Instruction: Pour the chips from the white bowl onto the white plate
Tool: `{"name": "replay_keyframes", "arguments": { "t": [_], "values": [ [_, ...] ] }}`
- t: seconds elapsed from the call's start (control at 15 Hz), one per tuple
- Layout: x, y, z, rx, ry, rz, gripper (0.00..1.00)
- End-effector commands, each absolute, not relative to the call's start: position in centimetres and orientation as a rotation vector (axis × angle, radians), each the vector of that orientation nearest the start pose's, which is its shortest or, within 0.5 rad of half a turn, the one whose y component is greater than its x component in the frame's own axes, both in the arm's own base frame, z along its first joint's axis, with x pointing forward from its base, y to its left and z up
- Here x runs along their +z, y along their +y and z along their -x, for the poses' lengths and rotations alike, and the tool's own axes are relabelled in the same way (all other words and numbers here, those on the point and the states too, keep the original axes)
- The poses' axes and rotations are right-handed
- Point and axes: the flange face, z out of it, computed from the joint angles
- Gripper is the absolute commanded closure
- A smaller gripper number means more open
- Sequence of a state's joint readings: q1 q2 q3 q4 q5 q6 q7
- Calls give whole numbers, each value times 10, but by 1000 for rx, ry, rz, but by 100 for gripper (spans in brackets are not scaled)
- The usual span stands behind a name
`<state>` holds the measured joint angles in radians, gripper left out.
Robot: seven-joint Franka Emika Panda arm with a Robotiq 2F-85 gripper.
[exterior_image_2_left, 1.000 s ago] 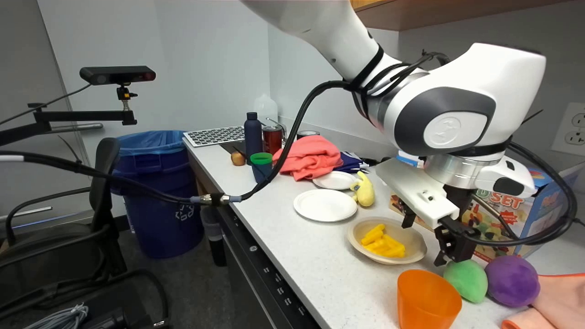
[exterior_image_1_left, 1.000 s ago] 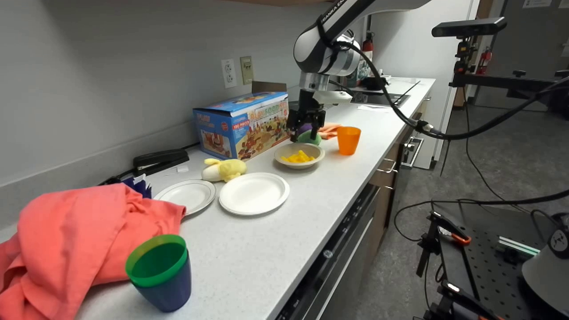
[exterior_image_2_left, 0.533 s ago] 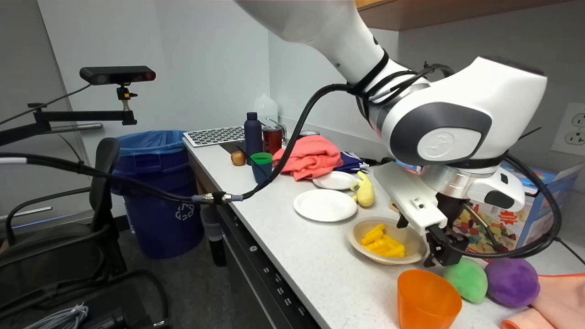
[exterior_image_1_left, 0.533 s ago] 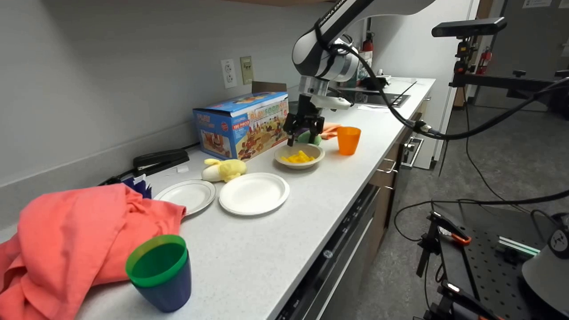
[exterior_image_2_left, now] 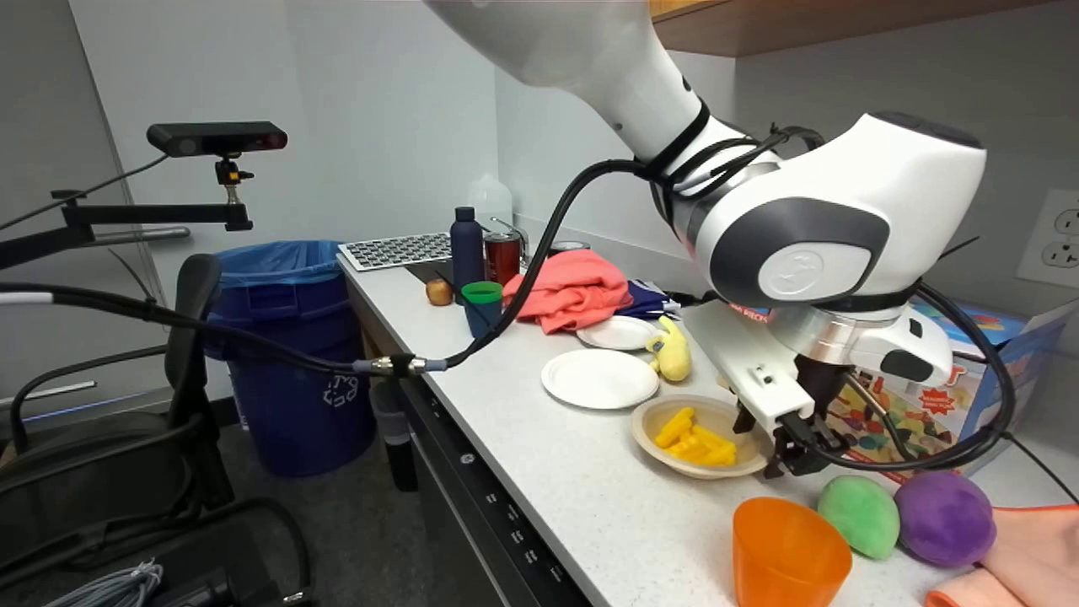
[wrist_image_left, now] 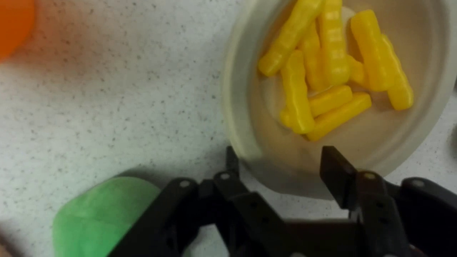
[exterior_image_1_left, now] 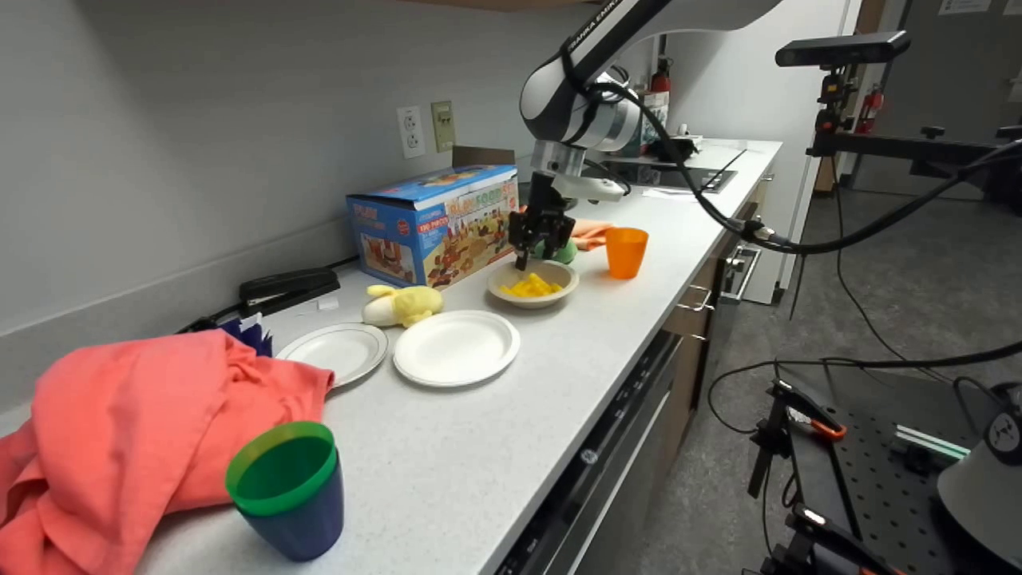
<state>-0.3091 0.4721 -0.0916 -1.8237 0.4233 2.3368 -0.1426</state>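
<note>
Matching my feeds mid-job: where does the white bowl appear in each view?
In an exterior view: white bowl near centre.
In an exterior view: white bowl right of centre, lower half.
Wrist view: white bowl upper right, cut off at top.
Shared landmark: orange cup, in both exterior views and at the wrist view's top left.

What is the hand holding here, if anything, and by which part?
Nothing is held: in the wrist view the hand is open, its fingers apart, with the rim of the white bowl between them; contact is unclear.
</note>
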Motion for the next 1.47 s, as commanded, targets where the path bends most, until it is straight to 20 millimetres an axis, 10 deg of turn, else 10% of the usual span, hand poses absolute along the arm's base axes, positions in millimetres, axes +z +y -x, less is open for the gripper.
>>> {"name": "replay_keyframes", "arguments": {
  "t": [0.0,0.27,1.4],
  "values": [
    [286,-244,-612,-211,758,2770,69],
    [286,-245,-612,-211,766,2770,99],
    [348,-237,-609,-312,390,2774,99]
  ]
}}
